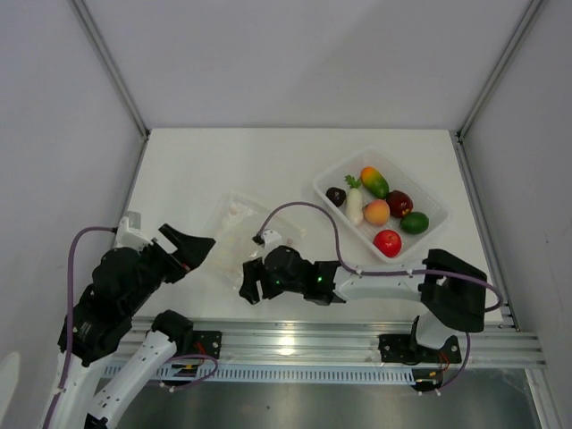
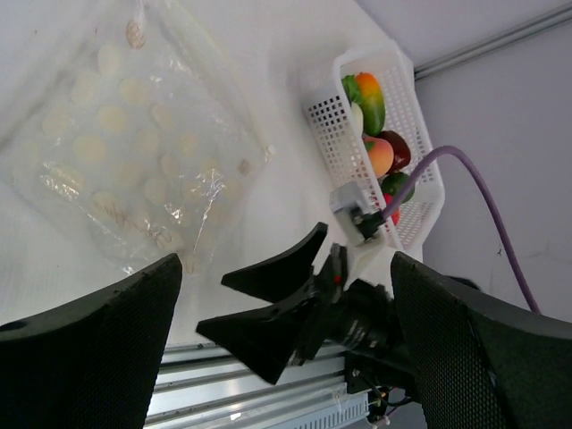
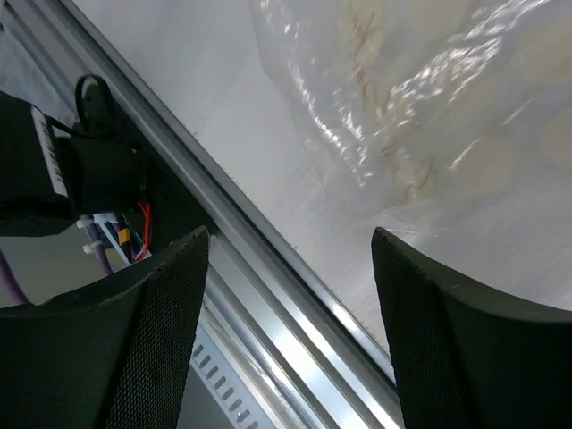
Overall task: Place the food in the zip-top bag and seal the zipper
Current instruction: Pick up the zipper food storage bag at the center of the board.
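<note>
Left tool [image 1: 198,252] and right tool [image 1: 251,279] sit closest, and both are spread wide with nothing in them. Just past their tips, between the two of them, the crinkly zip-top bag [image 1: 237,234] lies on the white desk [image 1: 197,170]. All the food [image 1: 380,212] sits in the tray [image 1: 422,189], well off to the right of the right tool.
</note>
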Controlling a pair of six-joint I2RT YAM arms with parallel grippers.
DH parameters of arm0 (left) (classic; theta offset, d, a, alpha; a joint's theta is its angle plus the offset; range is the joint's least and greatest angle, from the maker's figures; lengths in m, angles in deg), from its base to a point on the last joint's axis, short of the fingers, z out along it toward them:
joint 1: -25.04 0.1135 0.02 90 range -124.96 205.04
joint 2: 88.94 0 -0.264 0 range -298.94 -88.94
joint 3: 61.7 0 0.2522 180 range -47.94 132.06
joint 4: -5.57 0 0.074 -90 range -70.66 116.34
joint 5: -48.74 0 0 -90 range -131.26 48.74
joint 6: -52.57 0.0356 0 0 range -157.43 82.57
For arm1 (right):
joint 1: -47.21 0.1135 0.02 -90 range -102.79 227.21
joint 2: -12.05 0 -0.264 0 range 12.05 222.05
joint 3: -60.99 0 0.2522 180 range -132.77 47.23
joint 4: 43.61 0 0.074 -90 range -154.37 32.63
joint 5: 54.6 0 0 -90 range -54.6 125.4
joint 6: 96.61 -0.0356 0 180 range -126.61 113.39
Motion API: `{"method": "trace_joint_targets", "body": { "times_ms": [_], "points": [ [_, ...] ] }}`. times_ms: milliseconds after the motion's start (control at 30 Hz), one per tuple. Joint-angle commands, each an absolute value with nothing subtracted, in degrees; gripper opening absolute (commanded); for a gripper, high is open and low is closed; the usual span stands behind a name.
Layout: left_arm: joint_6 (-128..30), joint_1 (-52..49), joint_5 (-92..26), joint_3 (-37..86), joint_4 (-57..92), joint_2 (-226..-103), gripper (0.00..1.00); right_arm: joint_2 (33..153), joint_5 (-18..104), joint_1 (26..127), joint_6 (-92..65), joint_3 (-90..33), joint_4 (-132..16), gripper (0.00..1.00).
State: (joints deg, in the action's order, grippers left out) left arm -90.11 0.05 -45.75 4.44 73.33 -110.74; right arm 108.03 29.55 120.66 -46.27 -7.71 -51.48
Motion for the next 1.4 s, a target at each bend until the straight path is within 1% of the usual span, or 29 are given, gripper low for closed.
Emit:
{"method": "trace_joint_targets", "body": {
  "times_ms": [0, 33, 67, 100, 133, 200, 233, 267, 333, 433, 467, 533, 567, 667, 833, 1033, 1233, 1367],
  "points": [
    [-86.04, 0.43, -46.62, 6.91, 73.3, -109.07, 1.0, 99.69, 30.64, 115.79, -41.16, -9.11, -56.22, 0.75],
    [-85.25, 0.43, -46.62, 6.56, 72.95, -108.46, 0.99, 98.37, 31.44, 114.29, -38.72, -9.19, -57.1, 0.76],
    [-84.81, 0.43, -46.44, 6.29, 72.51, -108.28, 0.99, 96.18, 32.06, 112.8, -37.3, -9.54, -60.33, 0.79],
    [-84.54, 0.43, -46.18, 5.94, 71.99, -107.84, 1.0, 95.46, 32.41, 109.21, -35.81, -9.81, -61.14, 0.81],
    [-83.84, 0.43, -45.74, 4.72, 70.42, -107.31, 0.99, 95.02, 34.59, 107.0, -33.01, -10.07, -61.93, 0.82],
    [-83.05, 0.43, -43.2, 3.66, 68.56, -106.96, 0.99, 95.71, 40.65, 101.73, -30.35, -12.09, -63.34, 0.82],
    [-82.61, 0.43, -42.15, 2.35, 67.77, -106.7, 1.0, 96.42, 46.16, 96.57, -28.34, -12.62, -63.17, 0.82],
    [-82.43, 0.43, -39.87, 1.9, 66.28, -106.78, 0.99, 97.21, 49.08, 94.09, -27.54, -14.01, -62.74, 0.82],
    [-82.43, 0.43, -38.8, 0.85, 65.57, -107.13, 0.99, 101.07, 55.23, 89.25, -24.38, -16.65, -63.25, 0.82],
    [-82.43, 0.43, -37.57, 0.32, 65.48, -108.36, 0.99, 107.39, 60.17, 87.03, -16.82, -22.28, -64.14, 0.8],
    [-82.34, 0.43, -37.13, 0.31, 65.3, -109.06, 1.0, 109.15, 64.62, 85.72, -15.15, -24.64, -63.44, 0.8],
    [-82.16, 0.43, -36.78, 0.31, 65.04, -109.42, 1.0, 114.25, 69.22, 83.53, -14.79, -27.11, -62.47, 0.8],
    [-81.99, 0.52, -36.69, -0.03, 64.86, -109.59, 0.99, 115.74, 72.63, 82.9, -14.7, -28.17, -61.69, 0.79],
    [-81.81, 0.43, -36.51, -0.56, 63.99, -109.51, 0.99, 120.75, 77.13, 81.5, -14.08, -31.16, -60.71, 0.79],
    [-81.64, 0.43, -36.42, -1.53, 62.67, -109.94, 1.0, 128.66, 78.21, 80.17, -12.51, -37.66, -63.95, 0.75],
    [-81.9, 0.43, -34.76, -3.02, 60.21, -111.53, 1.0, 132.98, 79.26, 79.12, -9.07, -41.88, -66.68, 0.75],
    [-82.16, 0.43, -34.4, -3.38, 59.33, -112.93, 0.99, 136.15, 84.52, 78.94, -8.28, -42.24, -66.16, 0.73],
    [-82.34, 0.43, -34.93, -3.38, 59.33, -113.11, 1.0, 137.03, 85.93, 79.82, -8.02, -40.67, -65.11, 0.73]
  ]
}}
